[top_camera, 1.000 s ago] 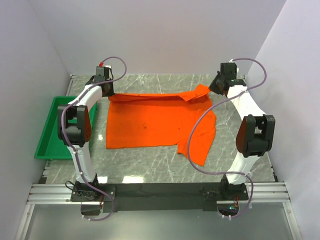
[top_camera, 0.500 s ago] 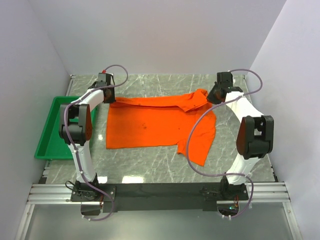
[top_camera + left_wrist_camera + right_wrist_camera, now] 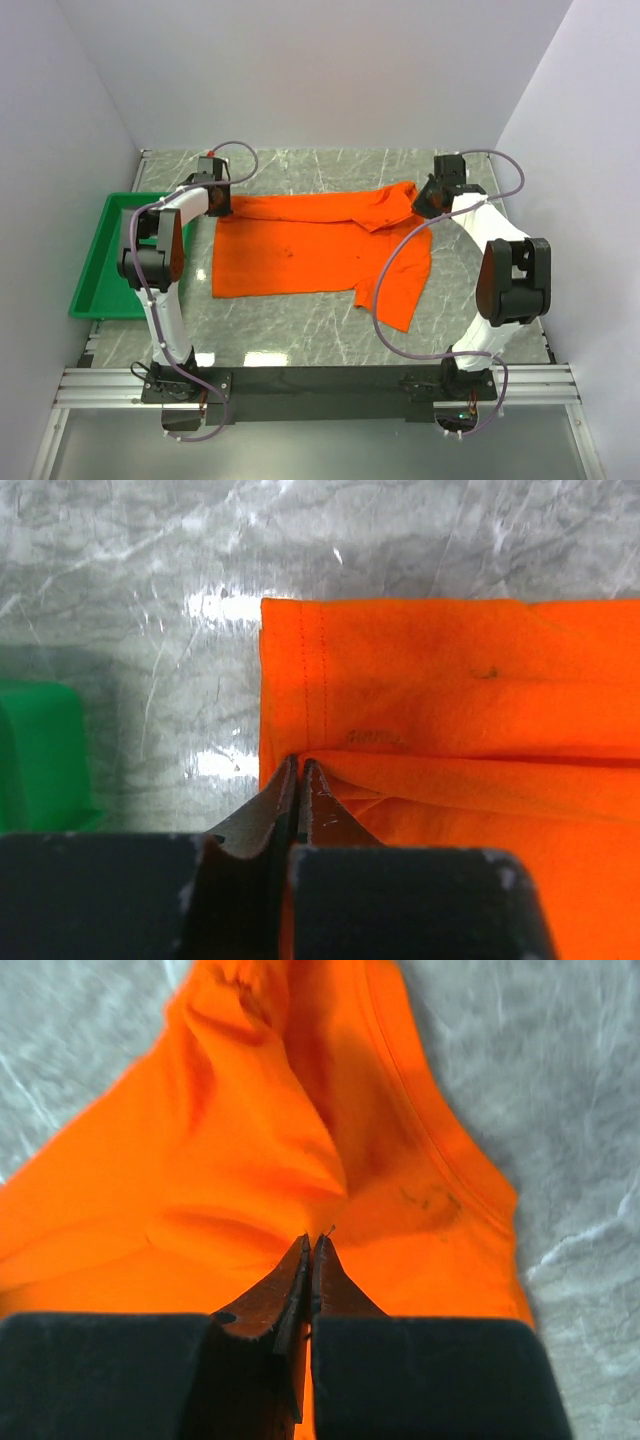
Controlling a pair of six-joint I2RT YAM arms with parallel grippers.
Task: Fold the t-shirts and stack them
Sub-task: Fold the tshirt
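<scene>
Far edge of t-shirt (image 3: 300, 250) now pulled nearer than a second ago. Left fingers (image 3: 283, 802) and right fingers (image 3: 293, 1282) clamped on it; first fold nearly done.

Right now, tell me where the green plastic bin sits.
In the top view the green plastic bin sits at the far left, just outside the left arm, apart from the orange cloth t-shirt.

No legible text, labels, brands, numbers or signs in any view, t-shirt (image 3: 300, 250) plain, unprinted
</scene>
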